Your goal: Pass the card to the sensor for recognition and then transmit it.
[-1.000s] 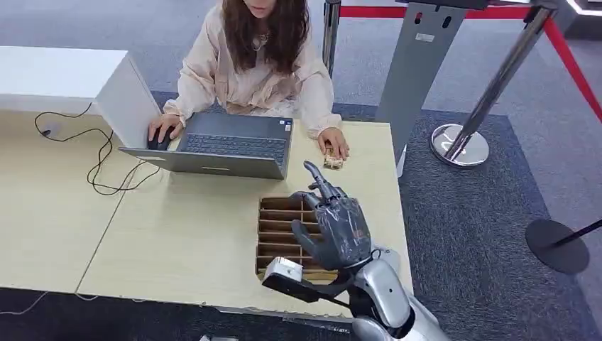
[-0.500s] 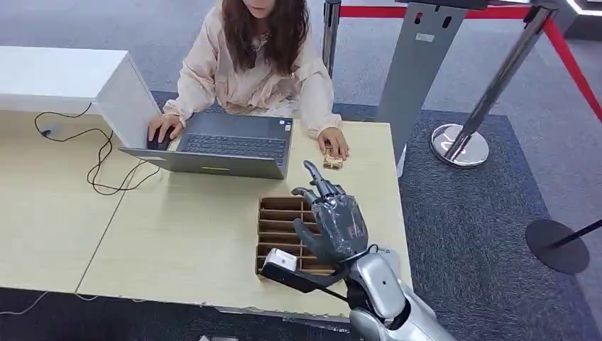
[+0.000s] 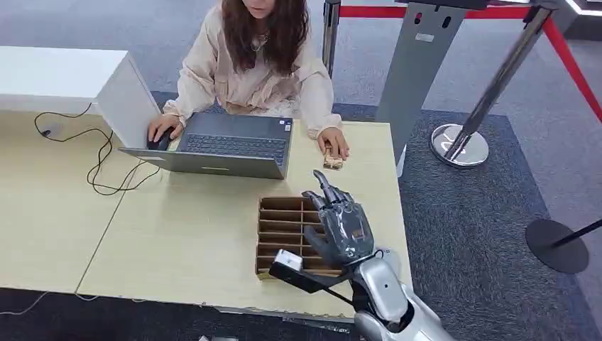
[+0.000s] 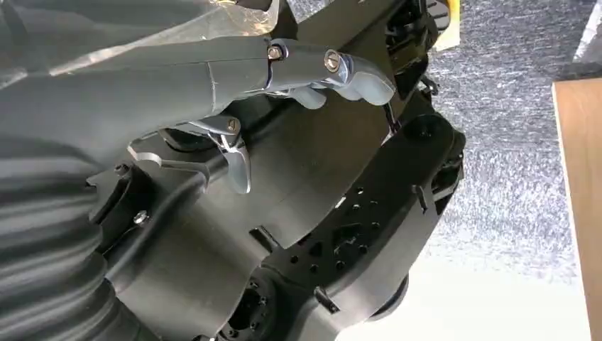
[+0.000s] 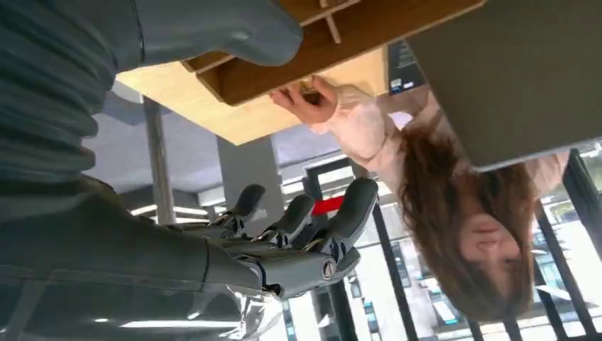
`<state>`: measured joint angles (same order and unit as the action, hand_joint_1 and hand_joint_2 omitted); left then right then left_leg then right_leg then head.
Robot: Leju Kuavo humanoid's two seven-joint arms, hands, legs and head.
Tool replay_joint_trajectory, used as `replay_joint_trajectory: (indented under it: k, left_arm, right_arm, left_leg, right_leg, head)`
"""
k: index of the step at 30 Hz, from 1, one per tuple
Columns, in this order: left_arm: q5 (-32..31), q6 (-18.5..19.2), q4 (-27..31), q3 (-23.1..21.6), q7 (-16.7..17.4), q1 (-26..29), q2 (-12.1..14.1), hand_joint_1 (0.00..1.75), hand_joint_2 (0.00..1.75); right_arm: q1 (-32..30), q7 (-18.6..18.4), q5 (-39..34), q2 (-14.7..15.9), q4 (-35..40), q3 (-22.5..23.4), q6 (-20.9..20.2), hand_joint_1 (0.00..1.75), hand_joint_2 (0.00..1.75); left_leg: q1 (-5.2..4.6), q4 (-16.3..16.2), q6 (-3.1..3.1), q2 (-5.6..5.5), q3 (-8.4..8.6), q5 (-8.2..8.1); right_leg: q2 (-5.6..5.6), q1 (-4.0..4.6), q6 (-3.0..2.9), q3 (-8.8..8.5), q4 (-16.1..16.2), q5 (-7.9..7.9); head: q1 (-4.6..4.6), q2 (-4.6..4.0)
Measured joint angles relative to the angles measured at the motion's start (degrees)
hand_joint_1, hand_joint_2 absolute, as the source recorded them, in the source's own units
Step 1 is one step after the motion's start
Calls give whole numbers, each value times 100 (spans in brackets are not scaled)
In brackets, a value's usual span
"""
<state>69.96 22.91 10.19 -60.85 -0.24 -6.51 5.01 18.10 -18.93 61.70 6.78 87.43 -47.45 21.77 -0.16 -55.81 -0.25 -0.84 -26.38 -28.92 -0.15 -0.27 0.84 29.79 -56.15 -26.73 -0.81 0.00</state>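
Early stage: right hand [image 3: 342,229] empty, fingers spread, hovering over slotted card tray [image 3: 278,226]. Card [image 3: 332,162] at hand's 12 o'clock, under person's hand [image 3: 334,144]. Pickup, sensor pass, handover all left.

A pale wooden table [image 3: 177,234] fills the lower left, its far edge meeting a white cabinet [image 3: 64,74] at ten o'clock. Grey carpet [image 3: 490,234] covers the floor — darker beside the table, lighter toward twelve o'clock. At one o'clock stands a grey metal pedestal [image 3: 419,67], and just beside it at two o'clock a chrome stanchion post [image 3: 490,99] on a round base carries red belts [image 3: 568,60]. A black round base [image 3: 559,245] sits at three o'clock — well apart.
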Motion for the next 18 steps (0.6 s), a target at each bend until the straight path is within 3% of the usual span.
replay_joint_trajectory:
  k: [18]
  left_arm:
    - [0, -13, 0, 0, -39, 4, 39, 0, 175]
  right_arm:
    - [-176, 46, 57, 48, -258, 140, 42, 68, 175]
  left_leg:
    - [0, 0, 0, 0, -1, 0]
  right_leg:
    - [0, 0, 0, 0, 0, 0]
  head:
    - [0, -2]
